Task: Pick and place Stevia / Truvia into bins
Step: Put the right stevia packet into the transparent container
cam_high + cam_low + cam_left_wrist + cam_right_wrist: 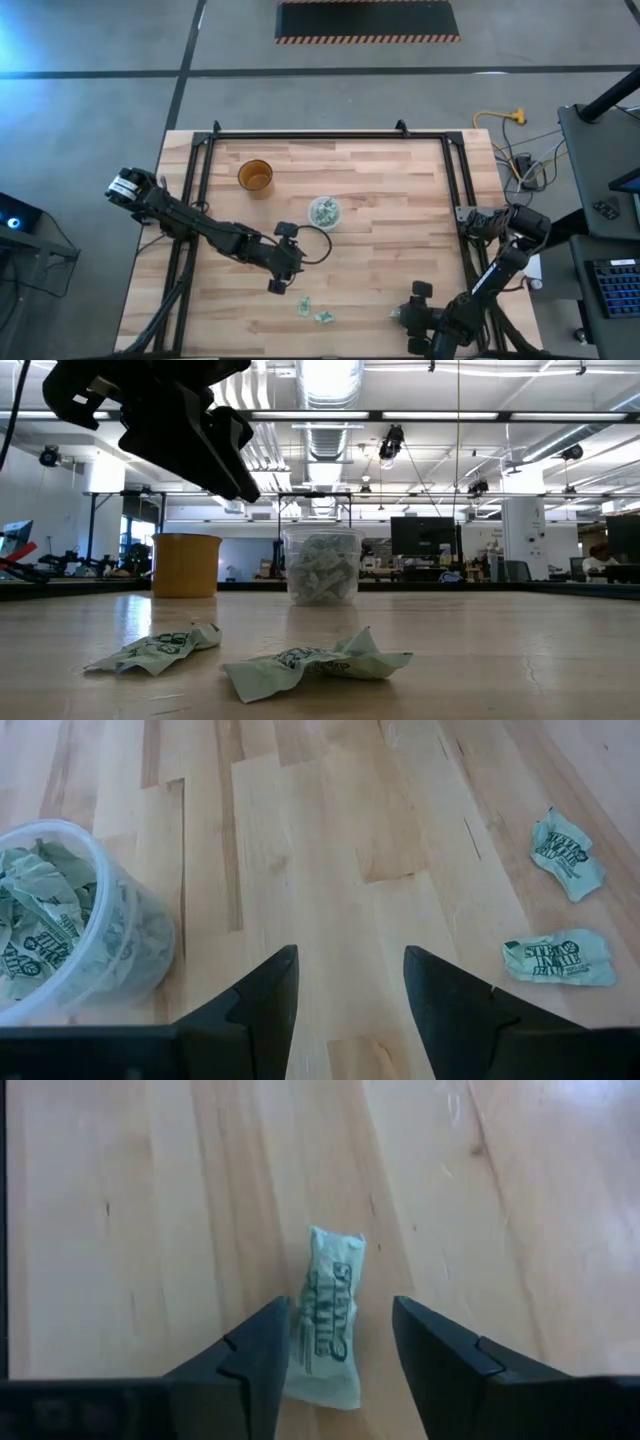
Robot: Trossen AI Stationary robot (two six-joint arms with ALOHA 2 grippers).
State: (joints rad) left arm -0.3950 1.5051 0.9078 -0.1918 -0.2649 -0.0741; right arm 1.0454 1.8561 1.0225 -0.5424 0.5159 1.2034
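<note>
Sachets fill the translucent cup [324,212] at table [380,190] centre. Two crumpled sachets [314,313] lie at its 6 o'clock. The left gripper [279,287], jaws apart and empty, hovers between. The right gripper [330,1355] straddles another sachet [328,1320] at 5 o'clock, jaws apart.

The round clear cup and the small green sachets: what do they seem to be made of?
The round translucent whitish cup looks like thin plastic with a cloudy finish: the sachets inside show through its wall. The small pale green sachets look like matte printed paper, probably: they hold sharp creases and crumples.
</note>
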